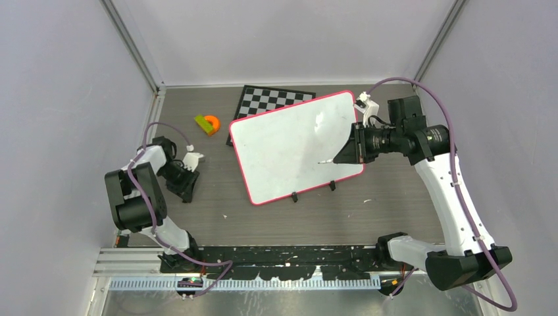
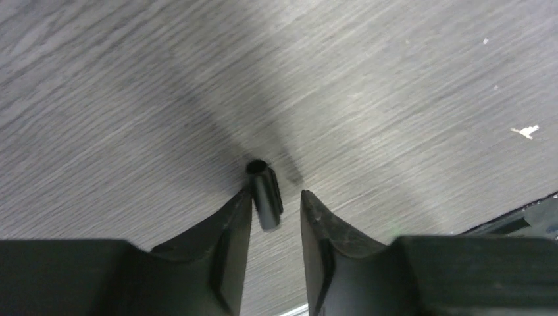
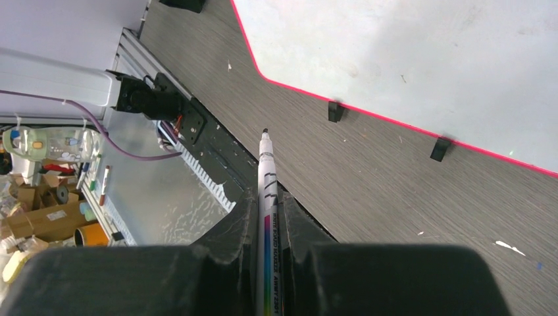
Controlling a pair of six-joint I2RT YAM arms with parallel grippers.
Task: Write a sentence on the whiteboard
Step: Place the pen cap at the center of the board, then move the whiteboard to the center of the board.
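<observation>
Right arm reaches over the whiteboard's (image 1: 283, 148) right side, pincer (image 3: 266, 197) clamped on a marker (image 3: 266, 168); left pincer (image 2: 276, 201) sits low on the desk (image 1: 217, 194) left of the whiteboard, parted around a small black cap (image 2: 264, 191); whiteboard lies skewed, overlapping a checkerboard (image 1: 270, 99).

Your top camera looked down on the whole table (image 1: 217, 204); the left wrist's sat close over it; the right wrist's shared the whiteboard (image 3: 428, 59), obliquely.

Whiteboard (image 1: 289, 148) white, pink-red rim; checkerboard (image 1: 270, 100) black-white checks; marker (image 3: 268, 197) white, rainbow-striped.
</observation>
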